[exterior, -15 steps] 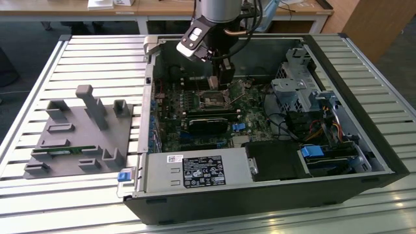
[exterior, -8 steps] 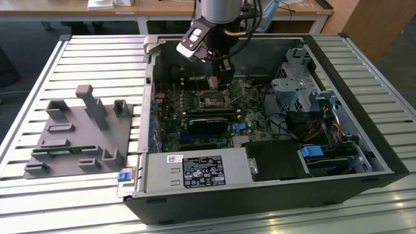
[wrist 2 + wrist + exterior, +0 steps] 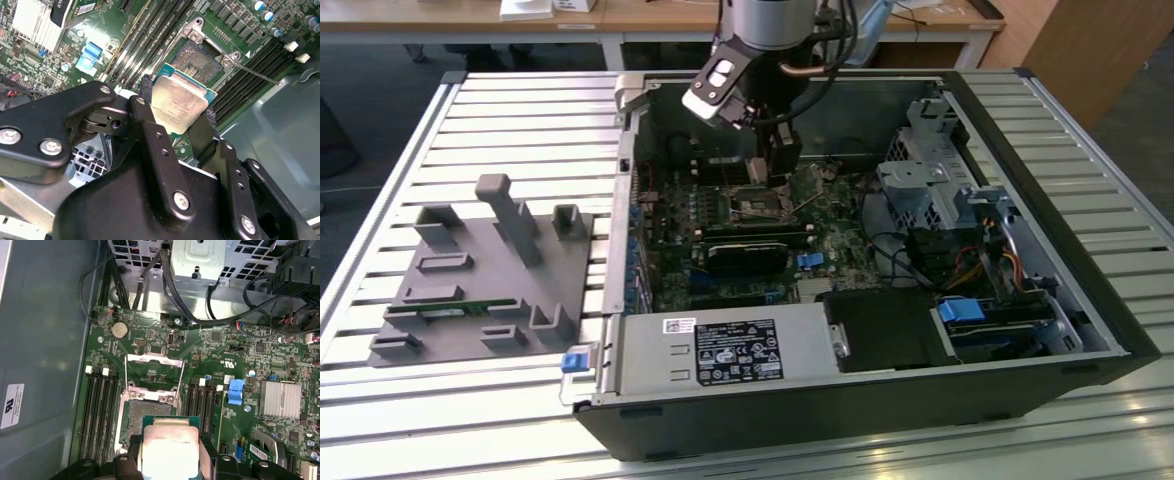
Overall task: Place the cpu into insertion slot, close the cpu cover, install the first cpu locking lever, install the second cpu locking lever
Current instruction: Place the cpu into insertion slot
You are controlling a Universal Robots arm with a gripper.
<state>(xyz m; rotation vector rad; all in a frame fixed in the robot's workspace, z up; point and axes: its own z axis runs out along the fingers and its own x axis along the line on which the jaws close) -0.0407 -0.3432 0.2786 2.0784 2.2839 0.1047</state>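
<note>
Your gripper [image 3: 177,104] is clamping the cpu [image 3: 181,97] between its fingers, close over the insertion slot [image 3: 202,60]; the first wrist view is showing you the cpu cover [image 3: 154,371] swung open.

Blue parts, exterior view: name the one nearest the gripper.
The blue connector on the motherboard; the drive-bay tab and the case-edge clip lie farther from the gripper.

The cpu [image 3: 170,450] is held by its edges in the gripper [image 3: 170,459], silver top turned to the camera, and it is seen overlapping one edge of the insertion slot [image 3: 147,412]. The cpu cover [image 3: 154,358] is swung open beyond the slot. Black memory slots [image 3: 100,415] are ranged on both sides.
</note>
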